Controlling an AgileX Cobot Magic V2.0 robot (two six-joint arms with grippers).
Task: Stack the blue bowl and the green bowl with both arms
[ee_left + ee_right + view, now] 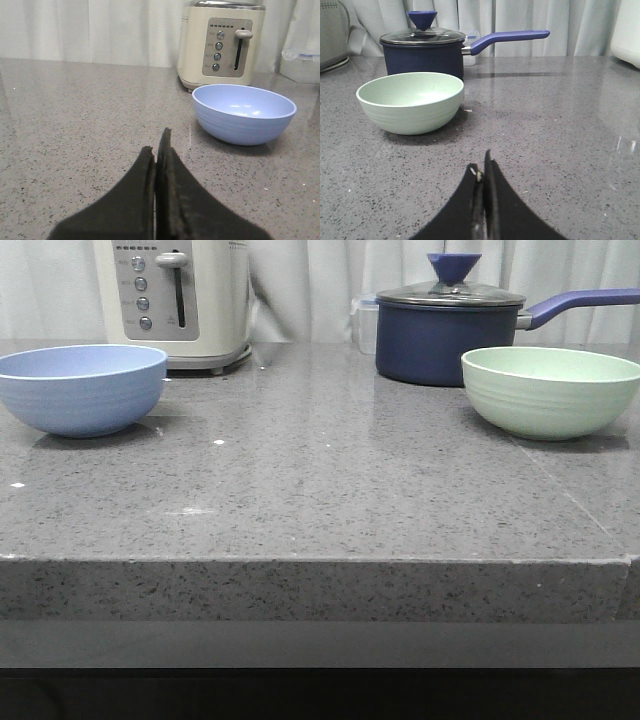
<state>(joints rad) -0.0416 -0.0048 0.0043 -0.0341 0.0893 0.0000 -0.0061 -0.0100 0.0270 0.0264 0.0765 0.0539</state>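
Observation:
The blue bowl (82,388) stands upright on the grey counter at the far left; it also shows in the left wrist view (244,113). The green bowl (550,390) stands upright at the right, also in the right wrist view (410,102). Both bowls are empty and far apart. Neither arm shows in the front view. My left gripper (156,145) is shut and empty, low over the counter, short of the blue bowl. My right gripper (481,165) is shut and empty, short of the green bowl.
A cream toaster (175,300) stands behind the blue bowl. A dark navy lidded saucepan (448,328) with a long handle stands just behind the green bowl, with a clear plastic box (366,322) beside it. The counter's front edge (320,562) runs across the front view.

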